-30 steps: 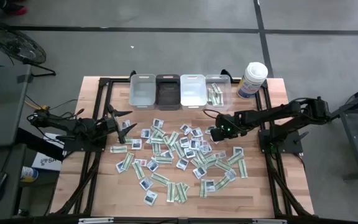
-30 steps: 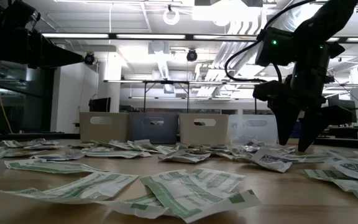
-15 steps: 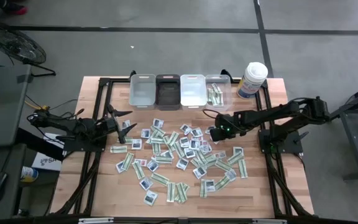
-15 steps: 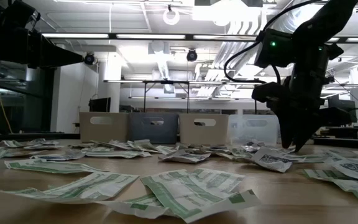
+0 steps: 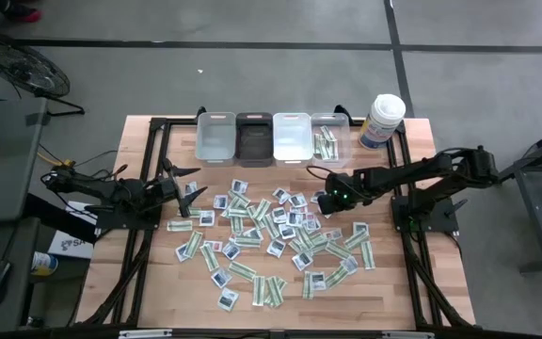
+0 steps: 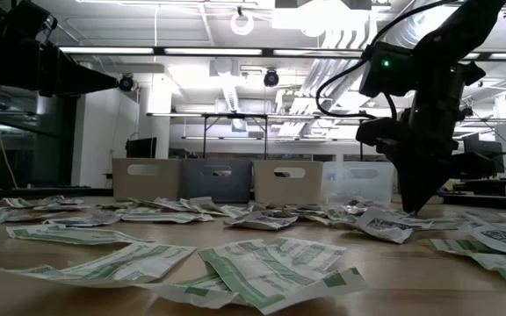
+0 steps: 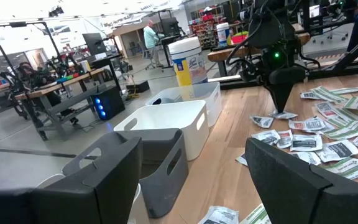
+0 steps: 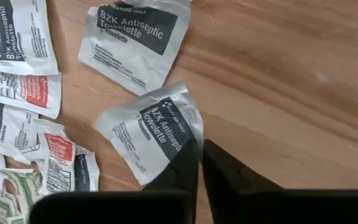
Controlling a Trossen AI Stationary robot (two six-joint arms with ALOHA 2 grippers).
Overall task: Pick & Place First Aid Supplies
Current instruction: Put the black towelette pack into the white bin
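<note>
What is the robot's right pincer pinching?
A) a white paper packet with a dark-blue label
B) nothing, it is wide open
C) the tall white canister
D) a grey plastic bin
A: in the right wrist view the right pincer has its dark fingers shut on the edge of a squarish white paper packet with a dark-blue label lying on the wooden table.

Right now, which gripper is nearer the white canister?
Right. The right gripper sits at the packet pile's edge, below the canister. The left gripper waits far across the table.
</note>
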